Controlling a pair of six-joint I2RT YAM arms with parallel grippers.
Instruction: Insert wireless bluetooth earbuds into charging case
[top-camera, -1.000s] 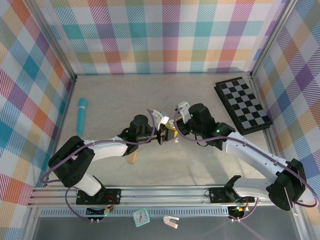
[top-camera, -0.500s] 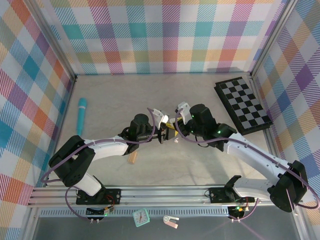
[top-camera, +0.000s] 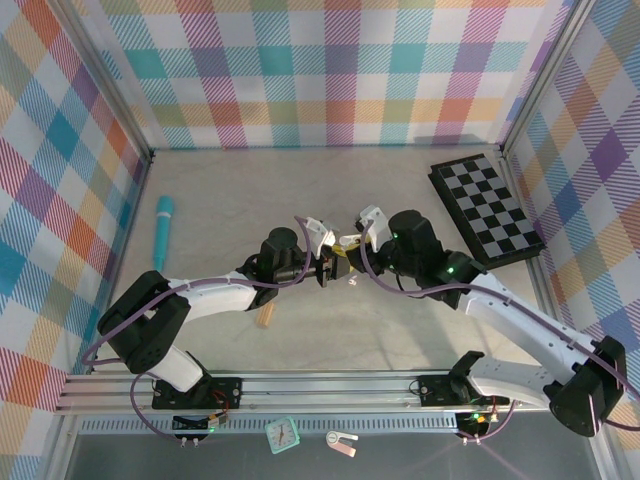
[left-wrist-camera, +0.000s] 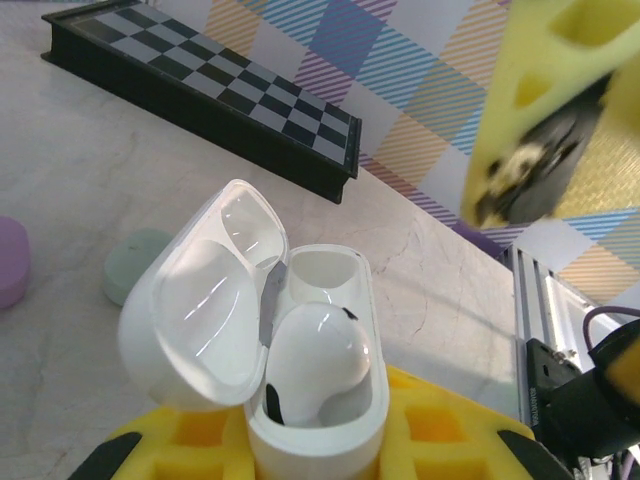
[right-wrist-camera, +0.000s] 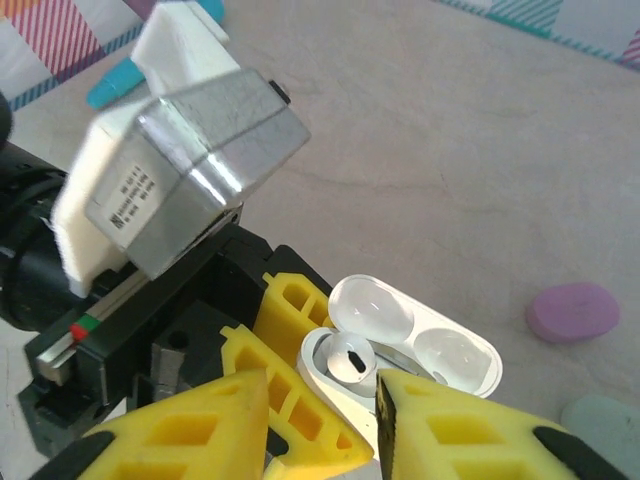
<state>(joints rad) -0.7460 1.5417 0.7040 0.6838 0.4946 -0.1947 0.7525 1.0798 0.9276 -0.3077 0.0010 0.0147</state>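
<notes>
Left claw (left-wrist-camera: 320, 445) grips the open white case (left-wrist-camera: 372, 400) above the middle of the worktop (top-camera: 240, 190). One earbud (left-wrist-camera: 318, 350) is seated; the second socket is empty. Right claw (right-wrist-camera: 320, 420), released and empty, probably must fetch the other earbud.

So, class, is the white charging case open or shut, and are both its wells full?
Open: the white charging case has its lid swung back. Half full: one white earbud sits inside; the other well is empty.
</notes>
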